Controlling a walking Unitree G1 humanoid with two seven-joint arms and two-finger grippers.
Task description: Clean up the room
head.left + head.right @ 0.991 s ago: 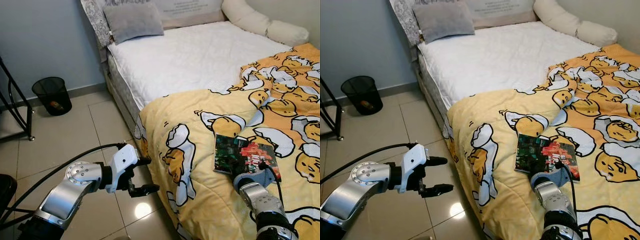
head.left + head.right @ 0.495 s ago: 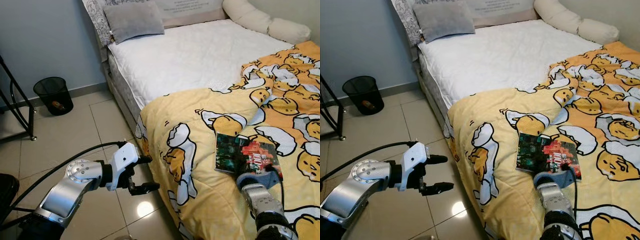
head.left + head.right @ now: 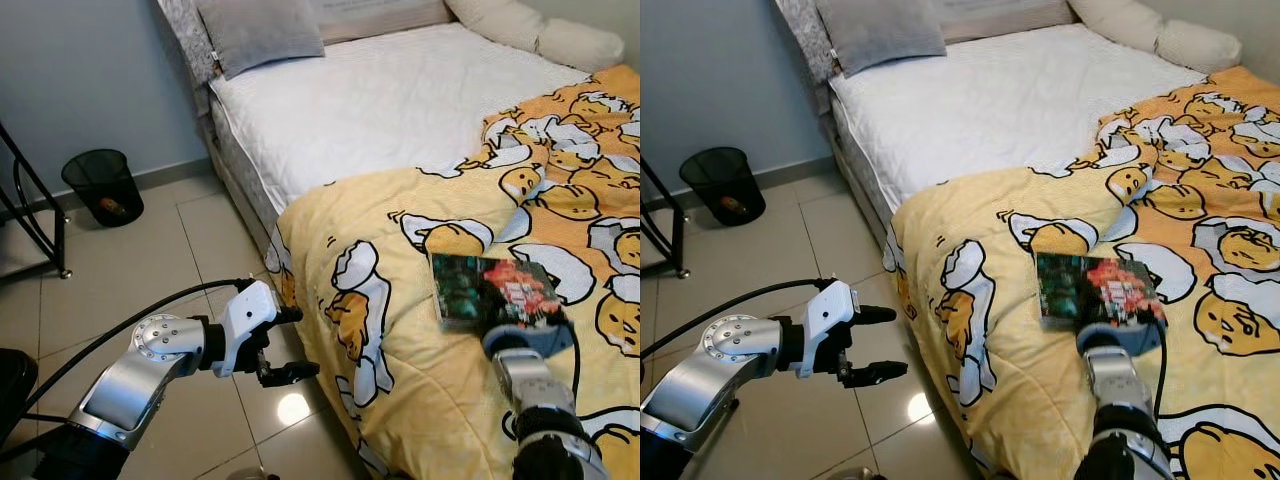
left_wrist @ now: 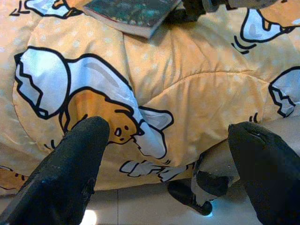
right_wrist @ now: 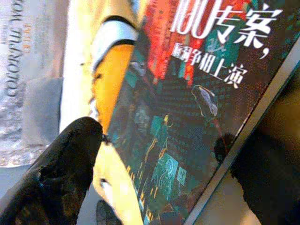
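- Looking down over the bed's near corner, I see the dark paperback book with the red and teal cover (image 3: 492, 290) tilted and being lifted off the yellow quilt printed with cartoon eggs (image 3: 400, 330).
- My right gripper (image 5: 164, 159) sits at the book's near edge; its wrist view has the two black fingers (image 5: 65, 164) spread wide, one off each side of the cover, the book held between them.
- My left gripper (image 3: 285, 345) hovers over the pale tiled floor (image 3: 200, 260) just beside the quilt's hanging edge, its prongs apart and empty.
- White mattress (image 3: 380, 100) lies bare beyond the quilt, with a grey pillow (image 3: 262, 32) at the head.
- Black mesh wastebasket (image 3: 103, 187) stands against the blue-grey wall, well apart from the bed.
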